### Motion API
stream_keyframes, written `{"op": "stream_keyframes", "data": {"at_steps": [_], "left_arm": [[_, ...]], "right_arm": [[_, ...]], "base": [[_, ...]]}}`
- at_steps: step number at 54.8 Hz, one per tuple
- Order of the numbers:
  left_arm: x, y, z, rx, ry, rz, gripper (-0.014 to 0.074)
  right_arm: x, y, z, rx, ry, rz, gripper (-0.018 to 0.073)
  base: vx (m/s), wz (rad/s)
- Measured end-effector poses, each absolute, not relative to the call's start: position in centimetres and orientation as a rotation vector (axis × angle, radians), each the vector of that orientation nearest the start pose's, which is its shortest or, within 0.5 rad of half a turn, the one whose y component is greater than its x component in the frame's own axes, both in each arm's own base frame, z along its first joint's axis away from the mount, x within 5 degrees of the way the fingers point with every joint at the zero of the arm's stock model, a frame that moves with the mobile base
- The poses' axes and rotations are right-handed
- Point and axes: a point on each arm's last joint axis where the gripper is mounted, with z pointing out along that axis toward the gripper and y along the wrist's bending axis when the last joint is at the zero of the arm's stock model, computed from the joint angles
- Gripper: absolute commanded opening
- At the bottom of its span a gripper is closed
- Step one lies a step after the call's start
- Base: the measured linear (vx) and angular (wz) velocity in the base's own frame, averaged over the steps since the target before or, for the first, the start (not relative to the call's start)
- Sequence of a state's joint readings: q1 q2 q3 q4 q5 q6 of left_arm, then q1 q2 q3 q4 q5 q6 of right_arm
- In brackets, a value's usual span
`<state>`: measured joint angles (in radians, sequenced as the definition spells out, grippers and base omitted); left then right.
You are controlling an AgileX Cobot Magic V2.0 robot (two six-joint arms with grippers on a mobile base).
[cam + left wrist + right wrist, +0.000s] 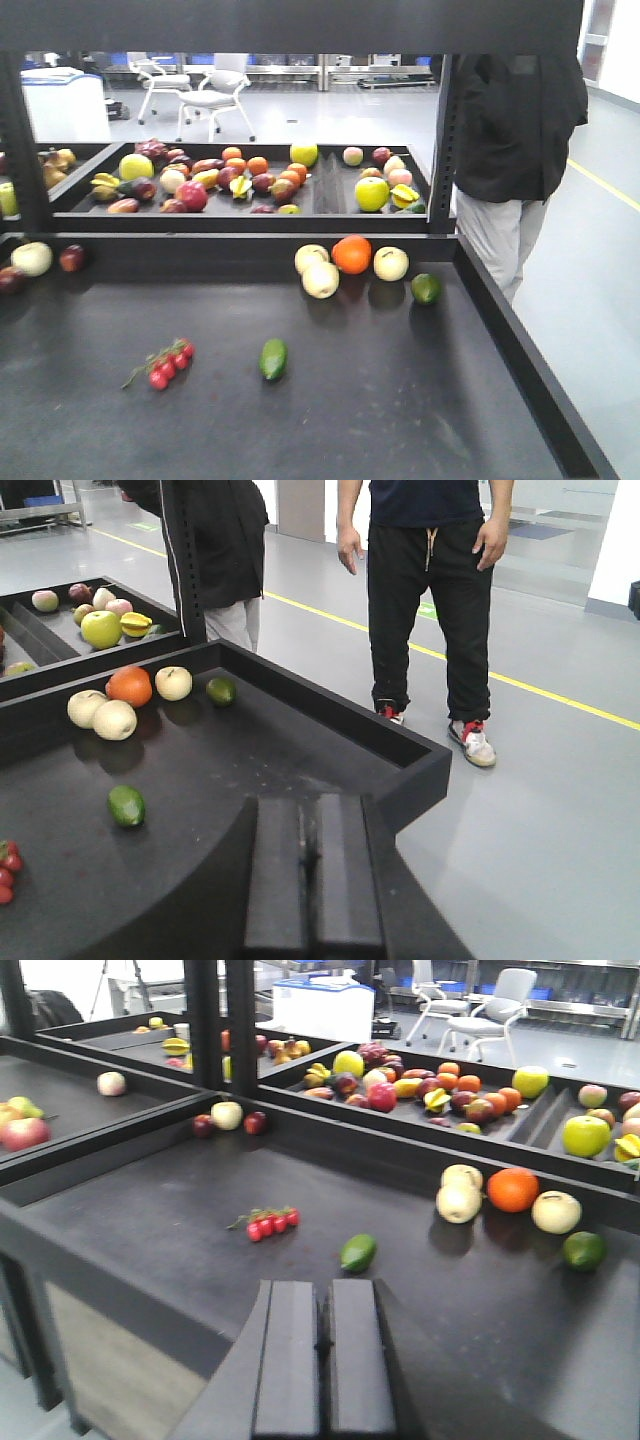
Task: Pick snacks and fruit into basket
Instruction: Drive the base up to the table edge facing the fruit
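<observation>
Front view: loose fruit on the near black tray (400,420). An orange (351,254) sits at the back wall among three pale yellow fruits (320,280), and a round green fruit (426,288) is just right of them. Closer in, a green oval fruit (273,358) lies alone, with a red berry cluster (165,364) to its left. The rear tray (250,222) holds a mixed fruit pile (230,175). A person in a black jacket (515,120) stands at the right.

Left wrist view: I see the left gripper (309,865) with jaws pressed together and nothing between them. The green oval fruit lies ahead and to the left. A person in black trousers (430,580) stands on the floor.

Right wrist view: the right gripper (324,1345) has its jaws together too, empty. The green oval fruit is just ahead of it, and the cluster is beyond on the left.
</observation>
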<state>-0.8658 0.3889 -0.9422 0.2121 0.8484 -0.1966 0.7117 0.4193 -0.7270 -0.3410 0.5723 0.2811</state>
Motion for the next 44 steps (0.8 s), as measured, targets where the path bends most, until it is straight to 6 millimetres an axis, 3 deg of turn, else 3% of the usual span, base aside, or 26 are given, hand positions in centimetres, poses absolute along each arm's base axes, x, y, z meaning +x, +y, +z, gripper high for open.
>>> {"op": "stream_keyframes", "data": {"at_steps": [44], "left_arm": [[3.00,-1.30,41.57,0.599,1.692,-0.526,-0.0008]], "right_arm": [[6.32,3.27,37.65,-0.482,1.664,0.363,-0.0007]], "base": [[0.25,0.00]]}}
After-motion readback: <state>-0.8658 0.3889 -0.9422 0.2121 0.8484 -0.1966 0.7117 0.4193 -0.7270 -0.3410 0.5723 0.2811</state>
